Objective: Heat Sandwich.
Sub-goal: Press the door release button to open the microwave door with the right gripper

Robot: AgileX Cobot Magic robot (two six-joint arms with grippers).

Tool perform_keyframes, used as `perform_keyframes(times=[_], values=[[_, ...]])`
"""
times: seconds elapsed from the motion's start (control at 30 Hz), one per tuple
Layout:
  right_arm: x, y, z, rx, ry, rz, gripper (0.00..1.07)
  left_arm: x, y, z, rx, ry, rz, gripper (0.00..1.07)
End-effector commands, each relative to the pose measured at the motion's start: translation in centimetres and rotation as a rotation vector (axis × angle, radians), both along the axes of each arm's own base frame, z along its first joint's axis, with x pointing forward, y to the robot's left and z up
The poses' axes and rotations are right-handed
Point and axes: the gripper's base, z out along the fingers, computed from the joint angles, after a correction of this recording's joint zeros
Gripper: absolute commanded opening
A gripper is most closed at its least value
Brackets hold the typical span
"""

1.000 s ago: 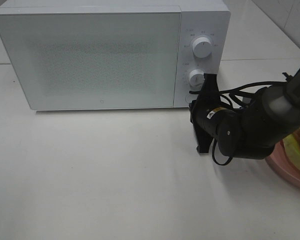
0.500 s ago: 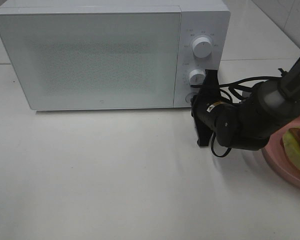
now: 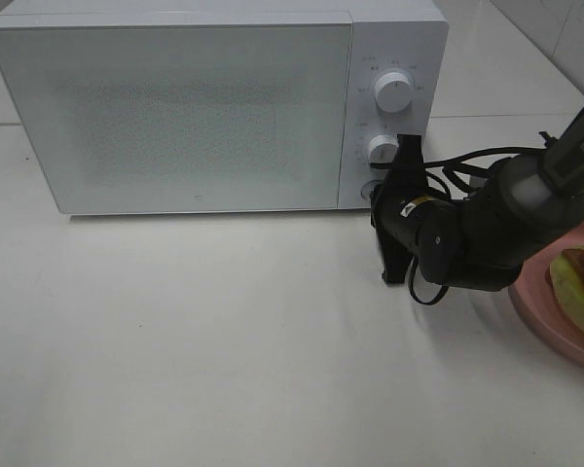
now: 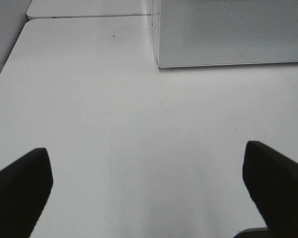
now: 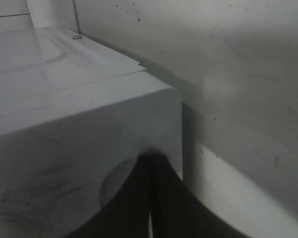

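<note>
Two grippers are shown, and neither holds anything. The right gripper (image 3: 378,199) is seen pressed shut, its tips set against the round button (image 5: 114,186) low on the panel of the microwave (image 3: 175,107), below the lower knob (image 3: 383,151). The door is closed, so its opening is judged to be the step in hand. The left gripper (image 4: 149,198) is spread wide above the bare table (image 4: 114,124), near the microwave's other front corner, with nothing between its fingers. The sandwich (image 3: 582,280) is found on the pink plate (image 3: 540,313) at the right edge of the high view, apart from the microwave and partly cut off by the frame. It is judged to be light and soft: the bread would be dented by a hard pinch, and the slices and filling could be slid apart if it were tilted. The plate is expected to be stiff and perhaps slippery, so it is better taken by its rim and kept level, with the sandwich itself left untouched.
</note>
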Motion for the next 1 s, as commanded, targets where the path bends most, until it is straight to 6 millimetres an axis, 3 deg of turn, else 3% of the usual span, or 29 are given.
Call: perform_keyframes(times=[0.03,0.8,1.0], values=[[1.1,0.2,2.6,-0.017,-0.147,0.017,0.0,-0.3,0.0,-0.1,-0.009,-0.028,-0.003,0.99],[1.2,0.0,3.2,-0.021,-0.18,0.002,0.0,-0.3,0.0,-0.1,-0.009,-0.028,-0.003,0.99],[2.8,0.6,4.7,-0.061,-0.276,-0.002,0.0,-0.3,0.0,-0.1,-0.009,-0.028,-0.003,0.99]])
